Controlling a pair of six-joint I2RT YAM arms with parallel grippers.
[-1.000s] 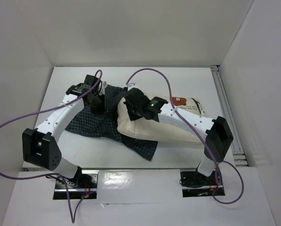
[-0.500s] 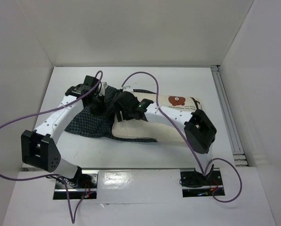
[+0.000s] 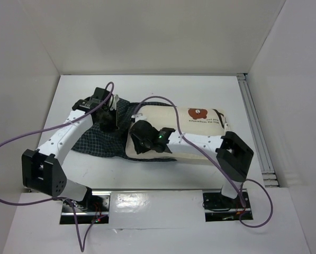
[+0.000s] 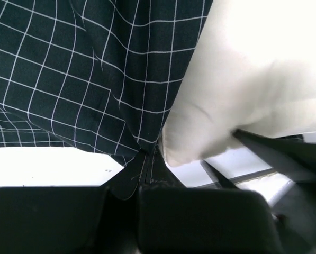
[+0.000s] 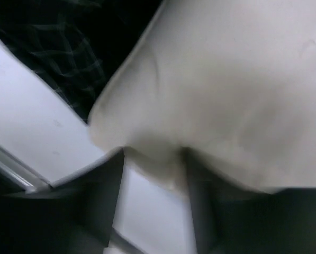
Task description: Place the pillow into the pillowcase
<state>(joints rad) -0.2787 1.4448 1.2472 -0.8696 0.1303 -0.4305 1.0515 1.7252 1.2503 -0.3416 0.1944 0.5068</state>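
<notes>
1. R claw (image 3: 139, 138) has let go and swung to the 8 o'clock corner of the cream, soft, rectangular bear-print pillow (image 3: 163, 114). Its jaws are spread astride that corner, prob. for a re-grip.
2. That pillow now lies flatter, its 9 o'clock end over the dark navy grid-check cloth pillowcase (image 3: 97, 143); can't tell if any is inside.
3. L claw (image 4: 147, 159) is pinching the pillowcase edge at 10 o'clock.

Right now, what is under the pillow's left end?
The pillowcase lies under the pillow there: checked cloth shows past its left end and as a strip along its near edge. How far the cloth reaches beneath is covered by the pillow.
</notes>
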